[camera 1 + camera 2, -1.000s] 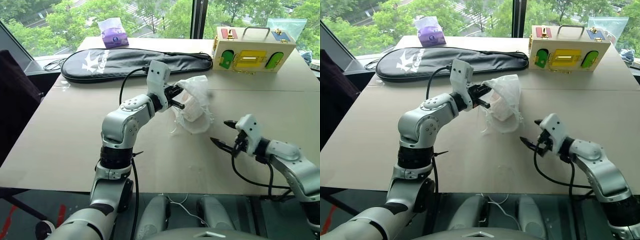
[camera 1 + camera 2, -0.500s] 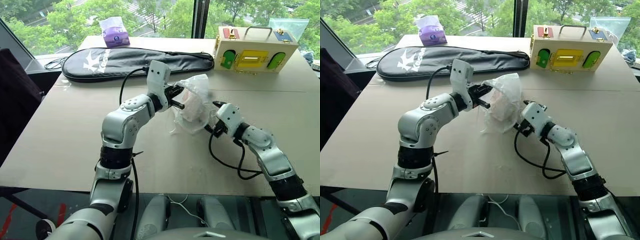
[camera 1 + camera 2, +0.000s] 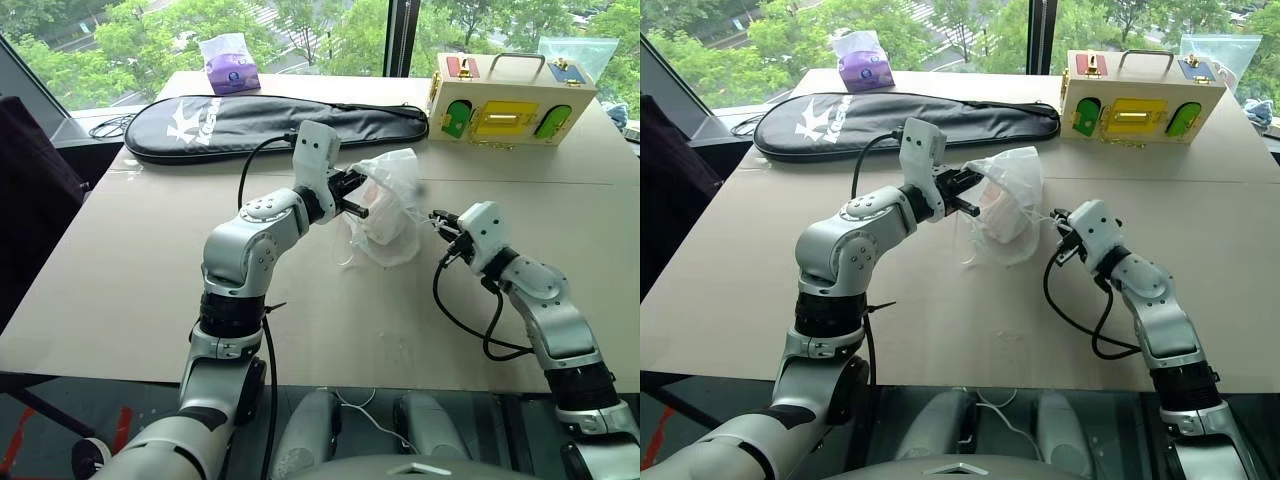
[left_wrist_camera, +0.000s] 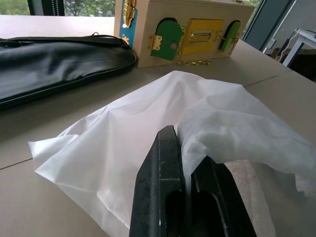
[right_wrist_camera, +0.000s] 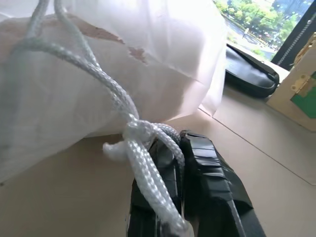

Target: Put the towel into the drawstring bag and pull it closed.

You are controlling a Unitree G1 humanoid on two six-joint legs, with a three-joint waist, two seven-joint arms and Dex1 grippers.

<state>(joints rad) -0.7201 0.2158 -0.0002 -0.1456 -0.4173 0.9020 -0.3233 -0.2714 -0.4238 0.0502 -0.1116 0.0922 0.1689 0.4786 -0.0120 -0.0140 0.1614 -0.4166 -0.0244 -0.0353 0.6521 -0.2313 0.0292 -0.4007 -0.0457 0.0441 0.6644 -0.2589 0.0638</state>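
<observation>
Currently, step in hand: closing the drawstring bag [image 3: 388, 208], held just above the table [image 3: 130, 260]. Towel appears inside as a bulge. Left tool [image 3: 362, 205] pinches the bag's fabric; right tool [image 5: 180, 197] is clamped on the cord [image 5: 143, 170]. Next you likely let go of the bag with the left tool, cord still held in the right.
</observation>
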